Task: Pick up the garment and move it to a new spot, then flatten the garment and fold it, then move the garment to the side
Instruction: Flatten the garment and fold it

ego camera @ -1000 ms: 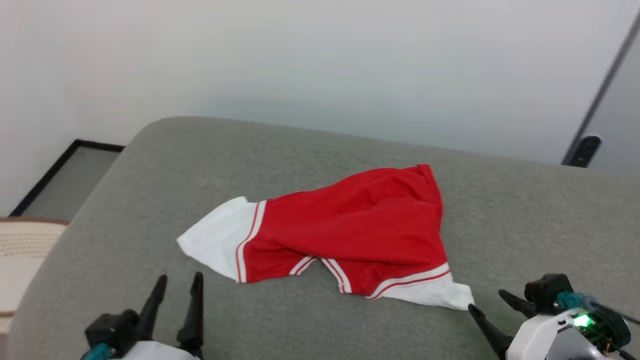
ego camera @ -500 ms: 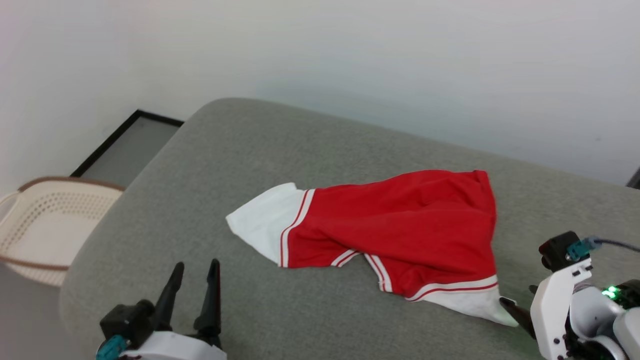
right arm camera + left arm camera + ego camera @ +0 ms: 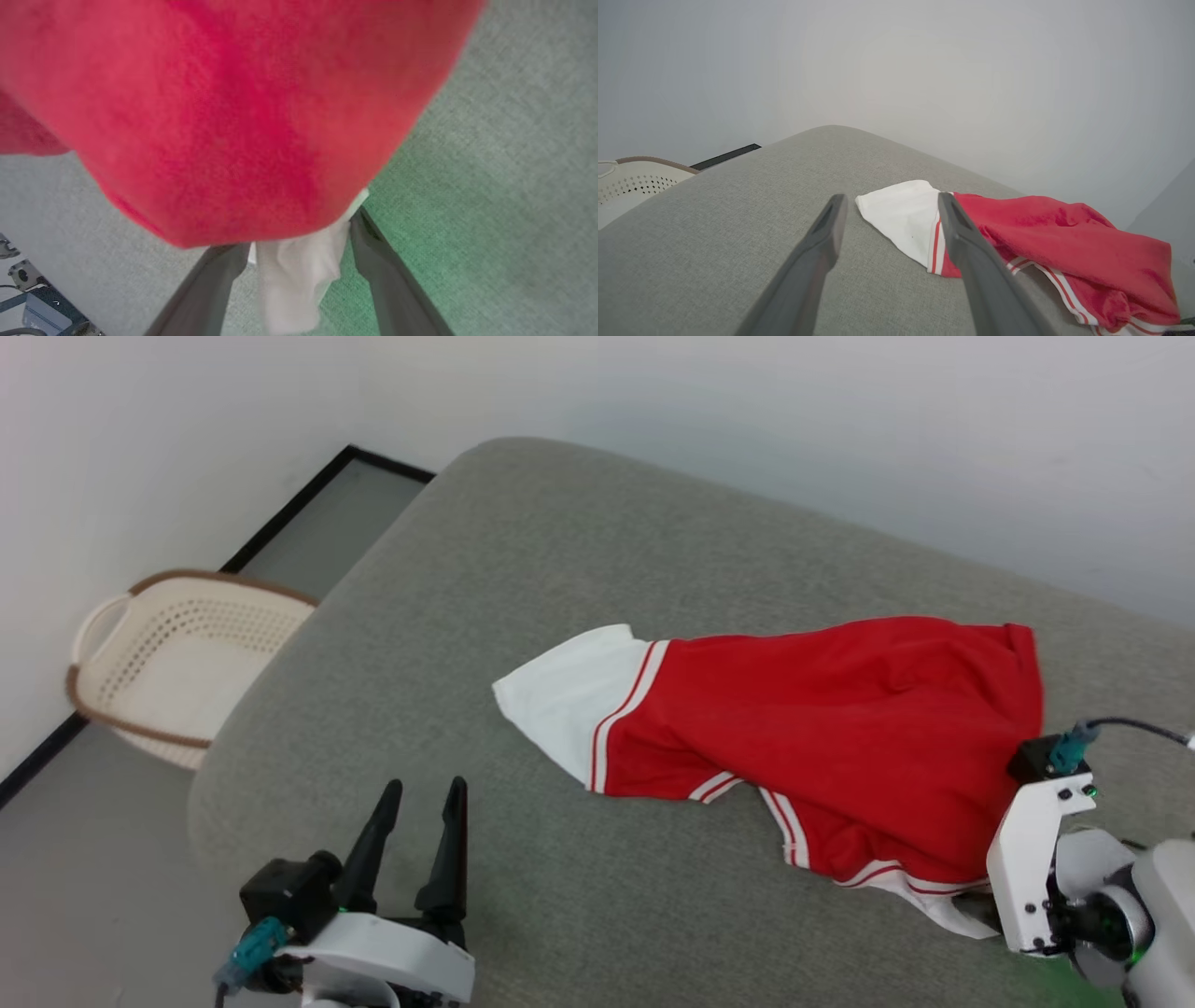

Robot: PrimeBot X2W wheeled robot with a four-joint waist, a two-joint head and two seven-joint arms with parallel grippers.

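The garment (image 3: 840, 709), red with white sleeves and red-and-white striped trim, lies crumpled on the grey cushioned surface (image 3: 560, 551). One white sleeve points left and the other sits at the near right; no print shows. My left gripper (image 3: 425, 789) stands open near the front edge, short of the left sleeve and apart from it; its wrist view shows the garment (image 3: 1064, 233) ahead. My right arm's white wrist (image 3: 1032, 859) hangs over the near right sleeve. In its wrist view my right gripper (image 3: 299, 233) is open, the white sleeve (image 3: 294, 275) lying between its fingers under the red cloth (image 3: 233, 116).
A cream perforated basket (image 3: 177, 663) with a brown rim stands on the floor left of the cushion, also visible as the basket (image 3: 630, 182). A pale wall rises close behind. The cushion's rounded left edge drops to grey floor. A small device (image 3: 42, 303) lies low beside the cushion.
The camera has swung, shifting the whole picture right and bringing the basket in. My right gripper has tipped down and moved onto the near right sleeve. Both grippers stay open.
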